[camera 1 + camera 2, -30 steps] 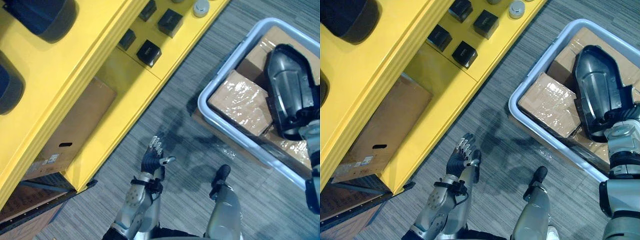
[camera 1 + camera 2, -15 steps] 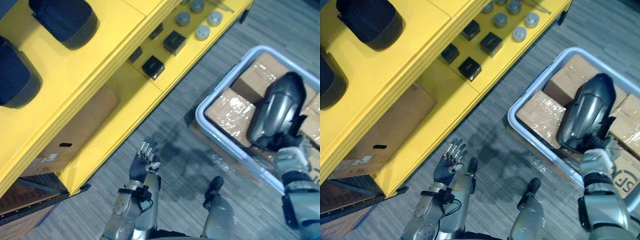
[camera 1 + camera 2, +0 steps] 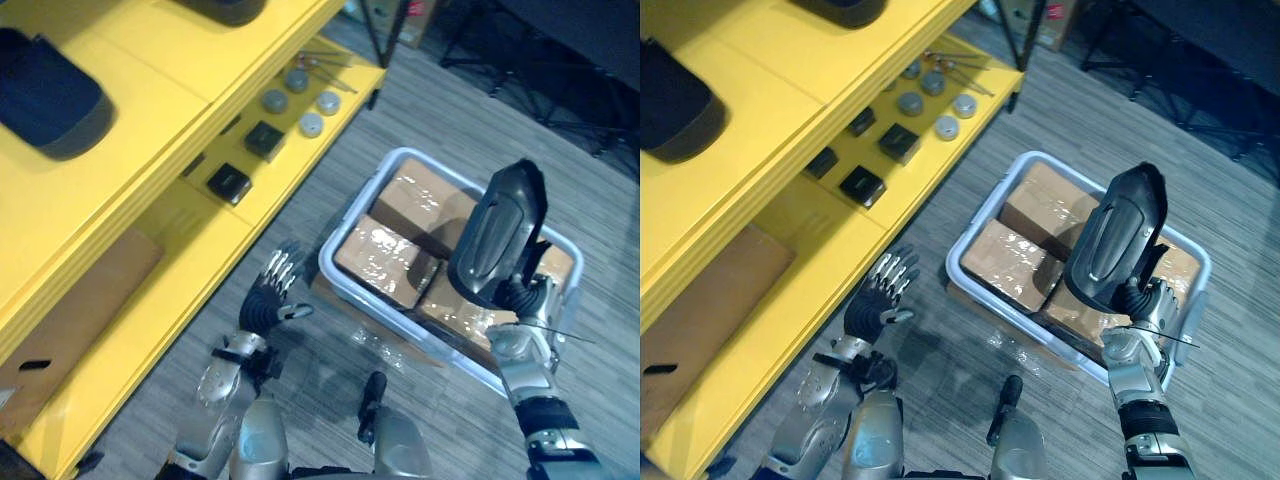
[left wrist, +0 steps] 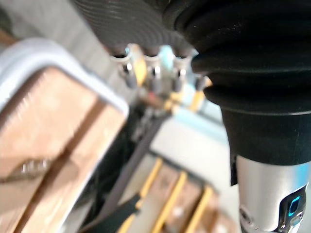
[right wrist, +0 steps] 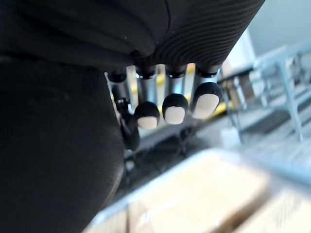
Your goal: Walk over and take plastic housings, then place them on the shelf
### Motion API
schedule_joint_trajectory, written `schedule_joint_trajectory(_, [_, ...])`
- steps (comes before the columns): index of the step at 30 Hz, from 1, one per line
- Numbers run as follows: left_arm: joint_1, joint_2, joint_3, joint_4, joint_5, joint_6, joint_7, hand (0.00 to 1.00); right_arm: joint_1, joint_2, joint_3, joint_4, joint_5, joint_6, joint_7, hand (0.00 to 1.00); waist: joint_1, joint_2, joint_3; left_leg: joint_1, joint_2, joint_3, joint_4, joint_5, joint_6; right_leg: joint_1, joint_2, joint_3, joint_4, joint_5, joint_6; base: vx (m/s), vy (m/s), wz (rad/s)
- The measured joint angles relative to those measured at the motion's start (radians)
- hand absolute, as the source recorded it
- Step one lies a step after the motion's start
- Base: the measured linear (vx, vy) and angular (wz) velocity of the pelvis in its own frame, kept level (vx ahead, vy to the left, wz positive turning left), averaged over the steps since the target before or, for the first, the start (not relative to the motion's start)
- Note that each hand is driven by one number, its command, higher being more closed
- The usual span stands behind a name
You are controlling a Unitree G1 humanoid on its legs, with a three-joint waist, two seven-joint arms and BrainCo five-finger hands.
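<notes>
Looking down from the robot's head: a yellow shelf ran along the left side, and a pale bin packed with cardboard boxes stood on the grey floor to the right.

The main change was in the plastic housing. A second before, this dark curved shell lay flat on the boxes at the bin's right end. Half a second before, it was tipping up. At this moment it stood nearly upright, clear of the boxes, above the bin's right half. The right hand gripped it from below. In the right wrist view, the fingers were curled inward against the dark shell.

The whole scene had also shifted between pictures, so the camera itself had moved. The bin and shelf had not been pushed.

The left hand stayed empty, its fingers straight and spread. It hovered over the floor, just beside the shelf's lower front edge.

On the shelf's top level, another dark housing already lay near the left edge. Small black boxes and grey round pieces sat on the lower level.

The pick-up therefore looked complete. What probably remained was to carry the housing across to the shelf and set it on a bare yellow part.
</notes>
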Motion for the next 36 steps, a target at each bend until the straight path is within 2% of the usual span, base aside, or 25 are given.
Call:
schedule_joint_trajectory(4, [-0.105,-0.002,-0.015,0.139,-0.038,0.069,0.006,0.0,0.01,0.002,-0.001,-0.032,-0.049,0.0,0.002,1.0,-0.033,-0.006,-0.015,0.027,0.012,0.025,-0.001,-0.004,-0.005,0.004,0.011,0.028,-0.001,0.001,-0.002,0.02,-0.004,-0.18])
schedule_joint_trajectory(8, [-0.18,-0.012,-0.019,0.233,-0.034,0.108,0.018,0.0,0.007,0.002,-0.001,-0.087,-0.06,-0.002,0.004,1.0,-0.038,-0.006,-0.015,0.04,0.014,0.046,-0.002,-0.005,-0.006,-0.004,0.013,0.049,-0.003,0.009,-0.003,-0.01,0.009,-0.16])
schedule_joint_trajectory(12, [-0.318,-0.008,-0.028,0.379,0.051,0.211,0.03,0.0,-0.035,0.001,0.001,-0.155,-0.125,-0.034,0.043,1.0,-0.055,-0.005,-0.016,0.039,0.015,0.065,0.0,-0.005,-0.006,-0.009,0.016,0.071,-0.022,0.028,-0.003,-0.04,0.012,-0.13])
schedule_joint_trajectory(13, [-0.356,-0.004,-0.042,0.399,0.061,0.244,0.025,0.0,-0.055,-0.005,0.002,-0.155,-0.132,-0.041,0.055,1.0,-0.059,-0.005,-0.016,0.039,0.015,0.069,0.002,-0.006,-0.005,-0.013,0.016,0.076,-0.024,0.03,-0.003,-0.04,0.013,-0.14])
schedule_joint_trajectory(17, [-0.455,0.003,-0.057,0.439,0.058,0.33,0.0,0.0,-0.108,-0.034,0.017,-0.156,-0.152,-0.072,0.092,1.0,-0.084,-0.005,-0.016,0.024,0.015,0.073,0.006,-0.006,-0.005,-0.032,0.016,0.079,-0.029,0.042,-0.003,-0.02,0.006,-0.05])
schedule_joint_trajectory(20, [-0.527,0.002,-0.061,0.492,0.006,0.404,-0.002,0.0,-0.117,-0.048,0.021,-0.156,-0.175,-0.116,0.111,1.0,-0.105,-0.004,-0.016,0.024,0.014,0.072,0.006,-0.006,-0.005,-0.032,0.016,0.079,-0.03,0.043,-0.003,0.0,0.0,0.0])
schedule_joint_trajectory(23, [-0.563,0.004,-0.078,0.516,-0.081,0.451,-0.014,0.0,-0.12,-0.064,0.046,-0.155,-0.205,-0.126,0.121,1.0,-0.115,0.002,-0.018,0.024,0.013,0.072,0.006,-0.006,-0.005,-0.033,0.015,0.079,-0.03,0.043,-0.003,0.0,0.0,0.0])
schedule_joint_trajectory(26, [-0.575,-0.001,-0.092,0.526,-0.181,0.468,-0.02,0.0,-0.144,-0.079,0.091,-0.155,-0.234,-0.164,0.152,1.0,-0.133,0.024,-0.021,0.024,0.009,0.072,0.006,-0.006,-0.005,-0.033,0.011,0.079,-0.03,0.044,-0.002,0.0,0.0,0.0])
schedule_joint_trajectory(31, [-0.591,-0.037,-0.105,0.528,-0.344,0.486,-0.039,0.0,-0.146,-0.09,0.147,-0.147,-0.279,-0.188,0.182,1.0,-0.133,0.073,-0.031,0.025,0.007,0.071,0.005,-0.007,-0.004,-0.033,0.009,0.079,-0.029,0.044,-0.001,0.0,0.0,0.0])
schedule_joint_trajectory(36, [-0.604,-0.052,-0.167,0.528,-0.473,0.483,-0.031,0.0,-0.146,-0.091,0.196,-0.139,-0.311,-0.203,0.2,1.0,-0.135,0.082,-0.036,0.025,0.006,0.071,0.004,-0.006,-0.004,-0.033,0.009,0.078,-0.029,0.044,-0.001,0.0,0.0,0.0])
